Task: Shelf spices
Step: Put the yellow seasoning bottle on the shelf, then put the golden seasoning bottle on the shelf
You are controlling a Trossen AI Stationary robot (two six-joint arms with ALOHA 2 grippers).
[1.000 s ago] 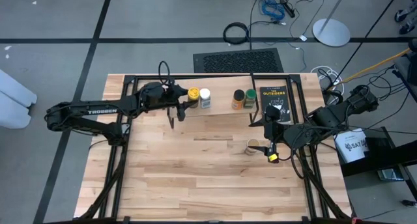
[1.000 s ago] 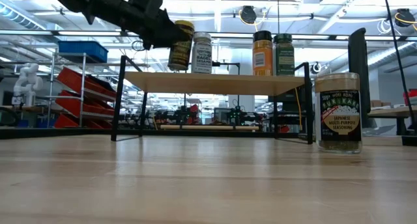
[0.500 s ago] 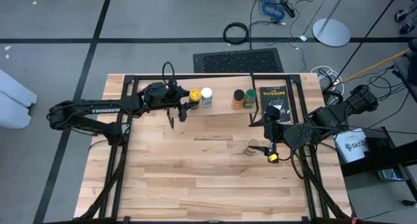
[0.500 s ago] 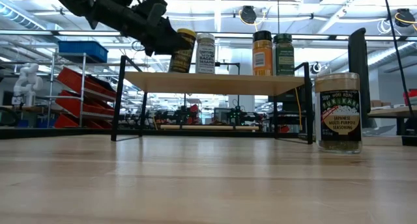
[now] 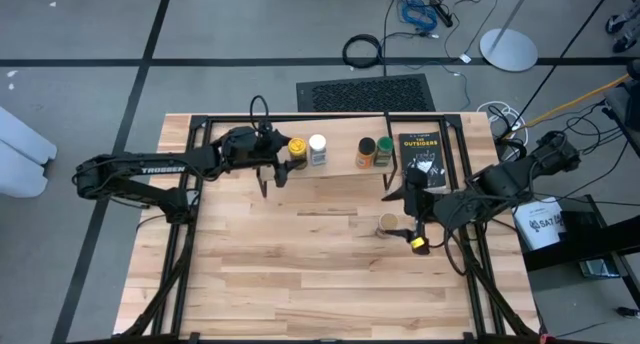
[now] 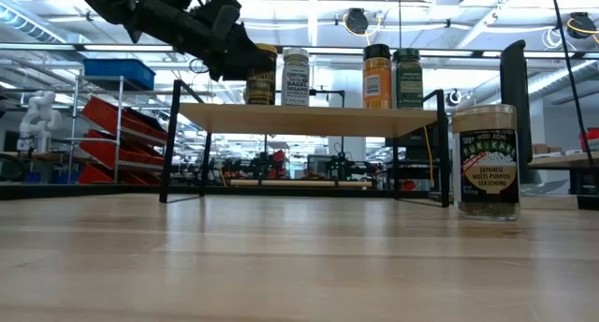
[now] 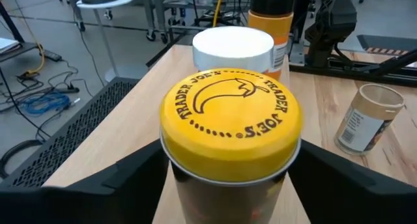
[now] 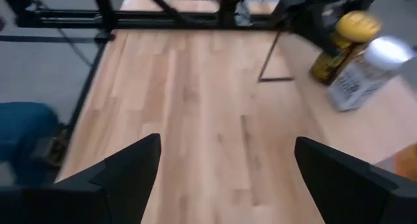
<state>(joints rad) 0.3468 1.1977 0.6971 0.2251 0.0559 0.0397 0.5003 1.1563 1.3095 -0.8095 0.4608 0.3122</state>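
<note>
My left gripper reaches in from the table's left and is opening around the yellow-lidded spice jar at the left end of the shelf. Right of it on the board stand the white-lidded jar, the dark-lidded jar and the green-lidded jar, each on its base. The tan-lidded jar stands upright on the tabletop in front of the shelf's right end. My right gripper hangs open just right of that jar, touching nothing. My left gripper is letting go of the yellow-lidded jar's body just under the lid, one finger on each side. The fingers come in about level from the table's left. The jar stands nearly upright with its base on the shelf board, next to the white-lidded jar.
A black book with orange lettering lies flat at the shelf's right end. The shelf's black legs rise from the tabletop. Bare butcher-block tabletop spreads in front of the shelf. Cables and a mat lie on the floor beyond the far edge.
My left gripper has moved a little toward the table's right and down, carrying the yellow-lidded jar. The jar was tilted and held above the board; it now stands nearly upright with its base on the shelf. The white-lidded jar has shifted slightly right.
</note>
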